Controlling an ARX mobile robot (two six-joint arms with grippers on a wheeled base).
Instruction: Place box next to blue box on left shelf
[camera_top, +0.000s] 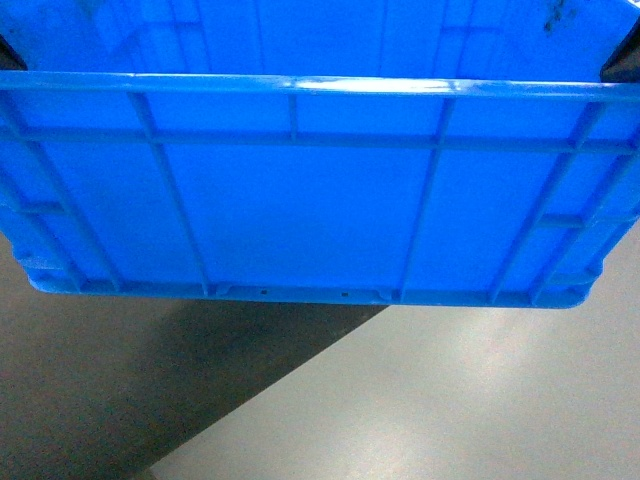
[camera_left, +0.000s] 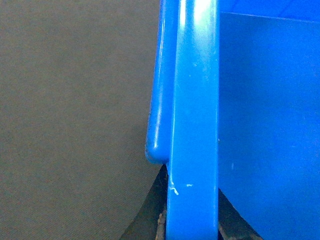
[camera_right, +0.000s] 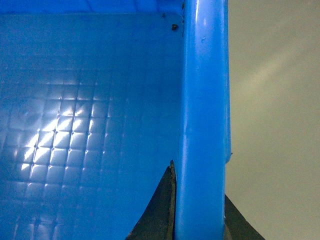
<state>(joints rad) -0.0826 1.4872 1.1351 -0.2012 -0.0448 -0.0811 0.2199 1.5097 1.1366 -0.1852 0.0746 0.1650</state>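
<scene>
Between both tools, the box (camera_top: 300, 200)

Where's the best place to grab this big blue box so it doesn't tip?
Probably the thick rim of the box, one gripper on each short end, coming from above. The left gripper and right gripper each straddle that rim now, one finger inside, one outside. Opposite ends should keep it level.

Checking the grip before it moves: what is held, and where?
The blue box, by its rim: left claw and right claw each pinch a side edge.
</scene>
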